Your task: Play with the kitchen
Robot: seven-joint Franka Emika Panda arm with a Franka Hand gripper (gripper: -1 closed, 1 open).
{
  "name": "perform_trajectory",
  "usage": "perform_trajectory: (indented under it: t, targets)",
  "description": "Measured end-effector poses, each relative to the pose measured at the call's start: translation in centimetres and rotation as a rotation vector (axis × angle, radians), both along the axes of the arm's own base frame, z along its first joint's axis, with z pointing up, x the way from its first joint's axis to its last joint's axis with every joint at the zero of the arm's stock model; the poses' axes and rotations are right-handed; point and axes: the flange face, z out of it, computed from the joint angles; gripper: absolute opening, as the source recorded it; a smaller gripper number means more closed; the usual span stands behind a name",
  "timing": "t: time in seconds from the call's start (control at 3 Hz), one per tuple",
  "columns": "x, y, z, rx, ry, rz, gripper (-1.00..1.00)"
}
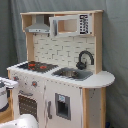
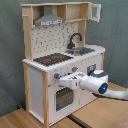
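A light wooden floor [image 2: 20, 119] runs under the scene, with a grey curtain [image 1: 115, 45] hanging behind. The toy kitchen [image 2: 65, 60] stands upright on the floor, filling both exterior views — grey hood [image 2: 49, 21] on top, black faucet [image 1: 85, 59] over the sink [image 1: 72, 73], stove [image 1: 36, 65] with red burners beside it. The gripper [image 2: 59, 77] reaches in against the knob panel above the oven door [image 2: 64, 97]; whether its jaws are open or closed cannot be told.
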Motion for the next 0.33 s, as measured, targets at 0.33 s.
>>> perform_trajectory:
  t: [0.33]
  targets:
    - [-1.67,-1.4,-0.76,0.027,0.012,-0.013,1.0]
